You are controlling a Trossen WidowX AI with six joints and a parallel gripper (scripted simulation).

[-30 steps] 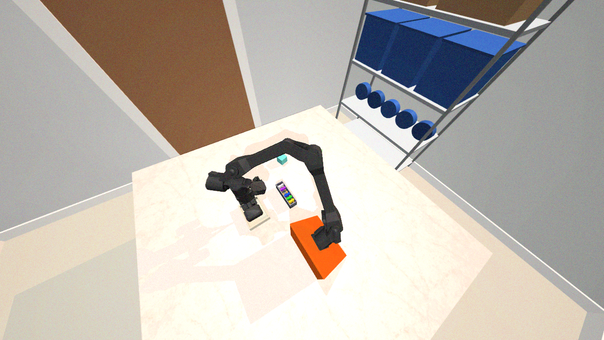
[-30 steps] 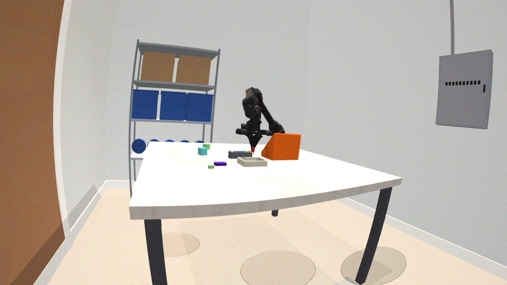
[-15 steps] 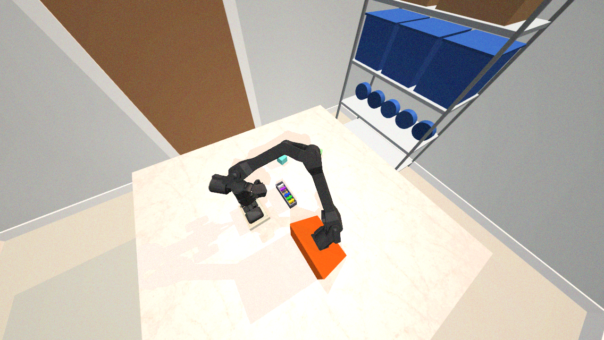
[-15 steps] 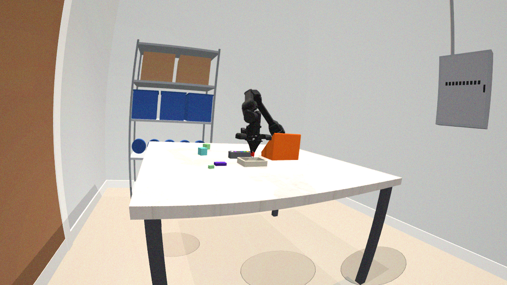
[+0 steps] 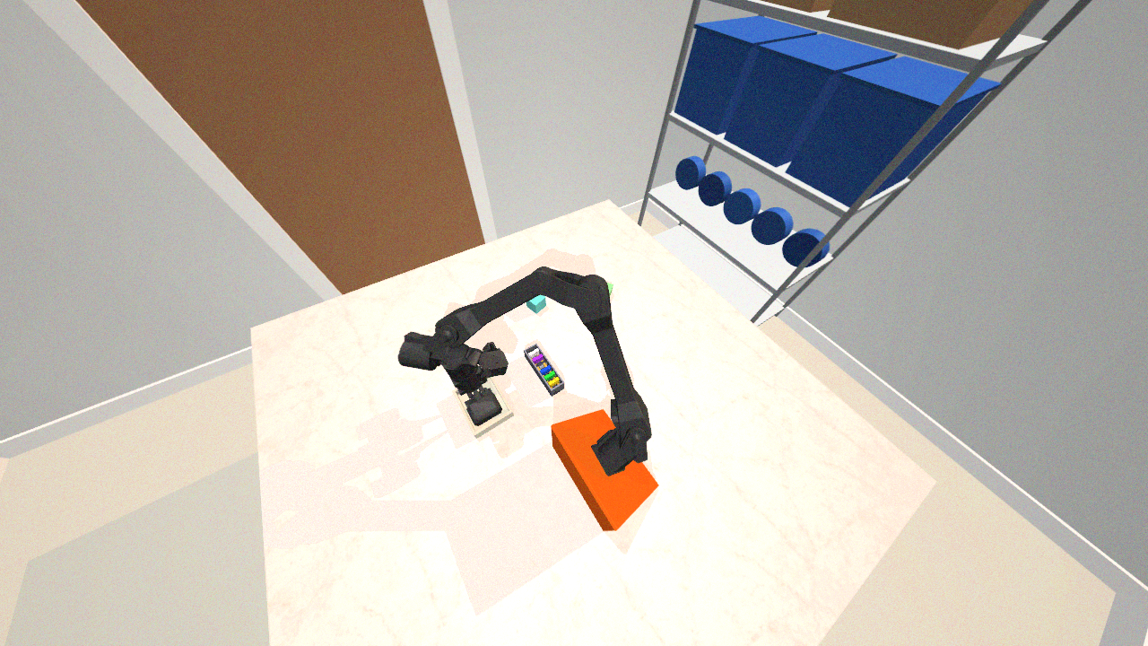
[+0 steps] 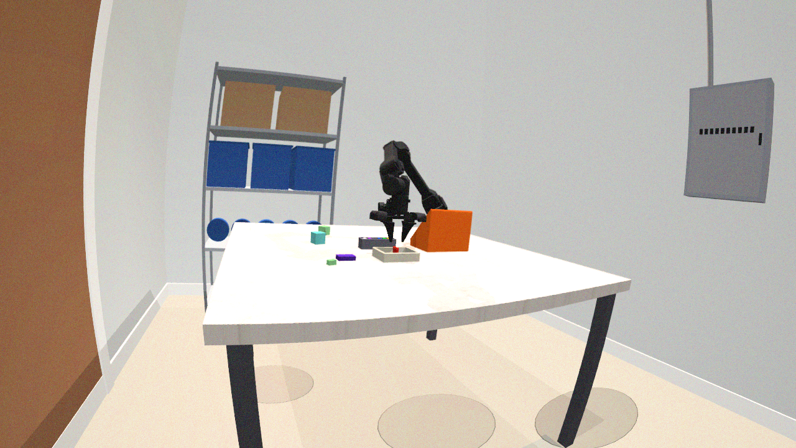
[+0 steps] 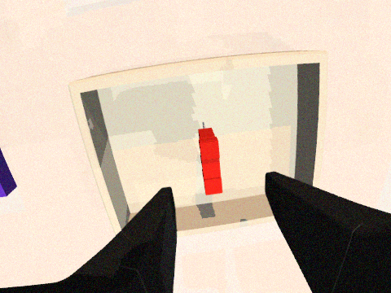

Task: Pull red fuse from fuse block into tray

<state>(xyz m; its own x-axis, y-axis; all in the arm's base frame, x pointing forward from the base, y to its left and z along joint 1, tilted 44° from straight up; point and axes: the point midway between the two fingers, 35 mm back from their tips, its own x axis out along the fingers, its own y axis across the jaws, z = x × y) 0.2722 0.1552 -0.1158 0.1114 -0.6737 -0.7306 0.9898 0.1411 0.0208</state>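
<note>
We see the pale table (image 5: 722, 482) (image 6: 334, 289) first, then the metal shelf unit (image 5: 682, 201) (image 6: 281, 76) and a grey wall cabinet (image 6: 729, 167), whose row of dark marks is too small for us to read. Our black arm (image 5: 613, 353) (image 6: 417, 175) reaches over beside the orange block (image 5: 586, 466) (image 6: 451, 231). The dark fuse block (image 5: 555, 389) (image 6: 370, 243), with coloured fuses in it, stands near the beige tray (image 5: 494, 424) (image 6: 398, 257) (image 7: 204, 59). Above the tray, our gripper (image 5: 480, 395) (image 6: 397, 240) (image 7: 220, 189) is parted fairly wide, holding nothing. A purple block (image 6: 345, 257) (image 7: 6, 179) lies outside the tray. The red fuse (image 6: 395, 249) (image 7: 211, 163) is within the tray's walls, apart from both fingers; we cannot tell whether it touches the tray floor.
</note>
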